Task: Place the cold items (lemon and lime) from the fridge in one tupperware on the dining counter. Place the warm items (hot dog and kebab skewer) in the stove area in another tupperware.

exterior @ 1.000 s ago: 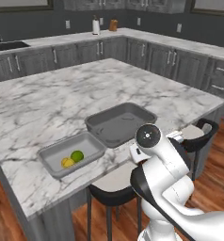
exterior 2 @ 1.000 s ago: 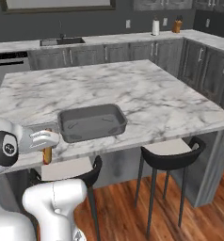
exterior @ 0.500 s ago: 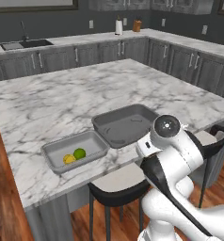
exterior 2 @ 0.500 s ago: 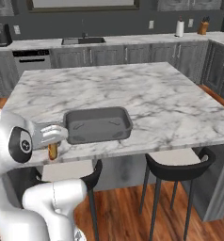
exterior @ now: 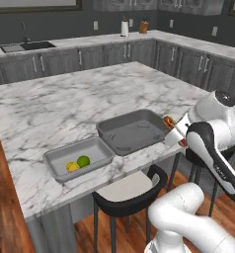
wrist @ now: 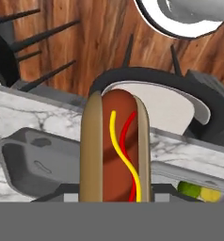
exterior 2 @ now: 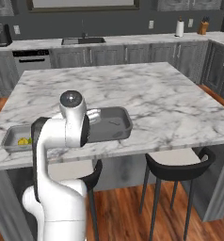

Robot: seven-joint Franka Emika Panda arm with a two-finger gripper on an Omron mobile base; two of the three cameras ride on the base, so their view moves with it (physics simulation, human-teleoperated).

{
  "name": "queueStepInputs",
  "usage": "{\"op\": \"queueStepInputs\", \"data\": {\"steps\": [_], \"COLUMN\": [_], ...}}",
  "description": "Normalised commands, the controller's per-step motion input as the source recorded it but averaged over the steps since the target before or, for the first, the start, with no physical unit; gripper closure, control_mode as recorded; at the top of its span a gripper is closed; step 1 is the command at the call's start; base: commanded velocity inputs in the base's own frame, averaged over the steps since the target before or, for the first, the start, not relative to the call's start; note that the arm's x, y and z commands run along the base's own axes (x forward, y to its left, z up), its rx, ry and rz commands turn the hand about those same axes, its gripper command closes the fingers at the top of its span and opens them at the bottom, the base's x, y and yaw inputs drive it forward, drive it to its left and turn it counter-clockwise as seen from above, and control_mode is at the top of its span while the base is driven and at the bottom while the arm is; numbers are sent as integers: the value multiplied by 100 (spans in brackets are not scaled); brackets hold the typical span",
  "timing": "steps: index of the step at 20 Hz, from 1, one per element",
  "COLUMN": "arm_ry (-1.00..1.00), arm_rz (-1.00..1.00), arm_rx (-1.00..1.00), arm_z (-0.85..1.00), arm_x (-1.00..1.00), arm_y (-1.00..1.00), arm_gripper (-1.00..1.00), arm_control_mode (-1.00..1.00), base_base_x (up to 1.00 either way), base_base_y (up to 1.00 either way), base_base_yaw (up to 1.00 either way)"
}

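Gripper (exterior: pixel 172 132) clenched on the hot dog (wrist: pixel 116 148), hovering at the right end of the dark empty tupperware (exterior: pixel 133 130) near the front edge of the marble dining counter (exterior: pixel 60 104). Lighter tupperware (exterior: pixel 79 157) just left of it, holding the lemon (exterior: pixel 72 167) and lime (exterior: pixel 83 160). Black stool (exterior: pixel 128 191) below the counter edge.

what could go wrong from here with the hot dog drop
1. The hot dog in the gripper sits right at the near rim of the empty dark tupperware; released too early, it could catch the rim or fall toward the stool.
2. The lighter tupperware holding the lemon and lime touches the dark one, so drifting that way would mix warm with cold.
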Motion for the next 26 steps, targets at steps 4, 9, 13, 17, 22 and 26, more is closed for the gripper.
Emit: {"op": "queueStepInputs", "data": {"steps": [4,9,13,17,22,26], "arm_ry": [28,40,22,1,-6,-13], "arm_rz": [44,38,33,22,16,18], "arm_rx": [0,-3,-1,1,1,0], "arm_z": [9,0,-18,-53,-72,-67], "arm_x": [100,100,91,77,63,54], "arm_y": [-3,0,-30,-52,-46,-30], "arm_gripper": [100,100,100,100,100,100], "arm_control_mode": [-100,-100,-100,-100,-100,-100], "base_base_x": [0,0,0,0,0,0], "base_base_y": [0,0,0,0,0,0], "base_base_yaw": [0,0,0,0,0,0]}}
